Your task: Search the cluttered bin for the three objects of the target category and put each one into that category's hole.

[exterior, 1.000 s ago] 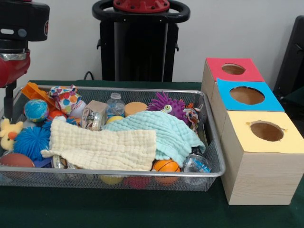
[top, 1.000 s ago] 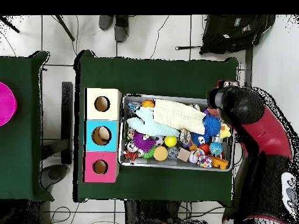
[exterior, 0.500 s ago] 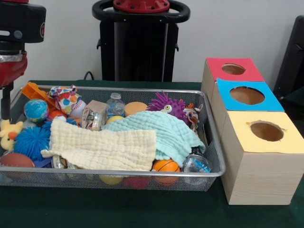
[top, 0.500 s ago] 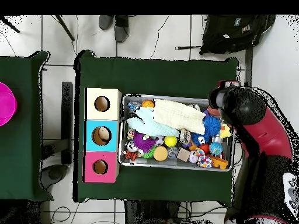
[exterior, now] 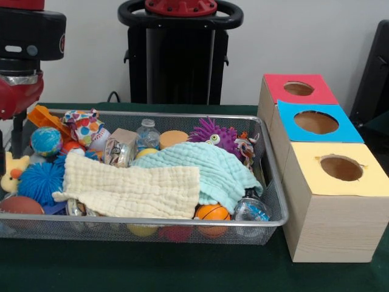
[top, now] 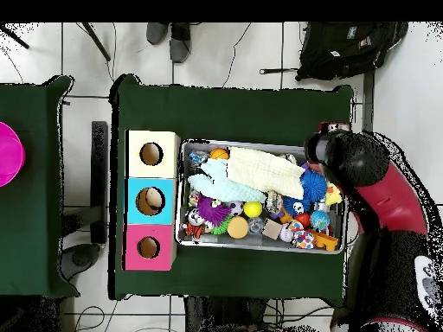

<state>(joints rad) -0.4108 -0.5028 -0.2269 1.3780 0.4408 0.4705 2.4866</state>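
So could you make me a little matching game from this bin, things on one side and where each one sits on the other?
Things:
1. purple spiky toy
2. small basketball
3. blue spiky ball
4. yellow cloth

Places, front view:
A. against the near mesh wall, beneath the edge of the green cloth
B. at the left end of the bin, beside a yellow plush
C. at the back, behind the green cloth
D. spread over the toys in the middle

Pairs: 1-C, 2-A, 3-B, 4-D

Cream cloth [exterior: 130,188], mint cloth [exterior: 209,167] — purple spiky toy [exterior: 213,132], blue spiky ball [exterior: 39,180].
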